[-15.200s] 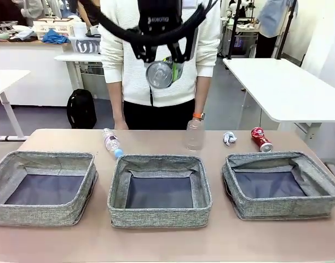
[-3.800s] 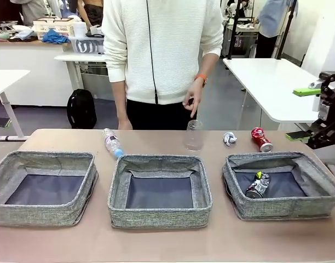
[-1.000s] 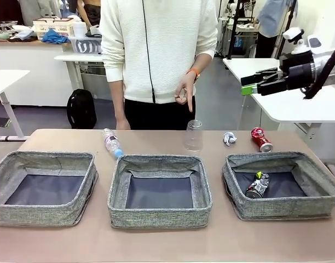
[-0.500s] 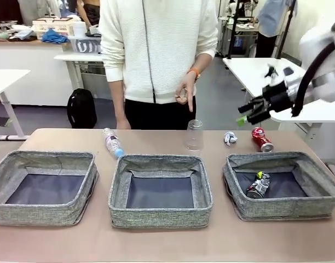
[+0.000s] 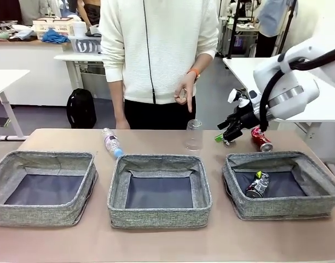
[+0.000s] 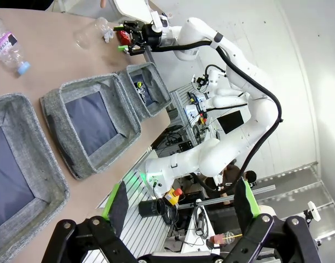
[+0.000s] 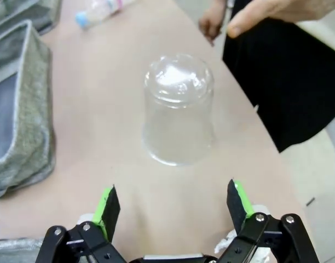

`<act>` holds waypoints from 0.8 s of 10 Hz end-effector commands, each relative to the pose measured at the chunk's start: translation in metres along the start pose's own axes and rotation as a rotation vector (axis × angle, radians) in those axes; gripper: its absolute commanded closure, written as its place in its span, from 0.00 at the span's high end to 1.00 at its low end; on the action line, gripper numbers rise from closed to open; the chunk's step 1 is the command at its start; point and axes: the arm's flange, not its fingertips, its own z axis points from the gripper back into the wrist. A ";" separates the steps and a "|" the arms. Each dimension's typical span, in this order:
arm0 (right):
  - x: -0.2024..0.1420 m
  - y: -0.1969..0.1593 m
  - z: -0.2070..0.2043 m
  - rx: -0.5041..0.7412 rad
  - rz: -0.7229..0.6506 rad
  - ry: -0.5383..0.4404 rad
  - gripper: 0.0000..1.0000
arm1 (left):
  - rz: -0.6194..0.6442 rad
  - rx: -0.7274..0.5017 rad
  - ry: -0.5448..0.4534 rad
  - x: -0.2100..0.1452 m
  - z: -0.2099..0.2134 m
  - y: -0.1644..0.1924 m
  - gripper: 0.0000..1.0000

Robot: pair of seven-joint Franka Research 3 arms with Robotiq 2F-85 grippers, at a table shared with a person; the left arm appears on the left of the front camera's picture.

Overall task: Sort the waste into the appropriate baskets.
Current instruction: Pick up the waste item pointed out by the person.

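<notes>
Clear plastic cup (image 7: 178, 109) stands upside down near the tabletop's far edge, straight ahead of the right gripper (image 7: 173, 205), whose fingers are spread wide and empty. It should probably advance level, straddle the thin wall mid-height, then squeeze gently to avoid crushing.

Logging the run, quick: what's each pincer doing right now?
Left pincer: open, empty.
Right pincer: open, empty, facing the cup.

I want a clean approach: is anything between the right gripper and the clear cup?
Nothing visible does. Bare table lies between the open right gripper and the clear plastic cup. The person's hand points down from above the cup, off the path.
</notes>
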 end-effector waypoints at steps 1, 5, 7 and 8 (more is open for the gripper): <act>0.000 0.004 0.020 -0.005 0.006 0.000 1.00 | -0.007 -0.017 -0.009 0.001 -0.001 -0.003 1.00; 0.010 -0.016 -0.045 0.128 0.098 -0.237 1.00 | -0.007 -0.017 -0.009 0.001 -0.001 -0.003 1.00; 0.002 -0.023 -0.057 0.145 0.077 -0.284 1.00 | -0.007 -0.017 -0.009 0.001 -0.001 -0.003 1.00; -0.004 -0.027 -0.065 0.127 0.054 -0.291 1.00 | -0.007 -0.017 -0.009 0.001 -0.001 -0.003 1.00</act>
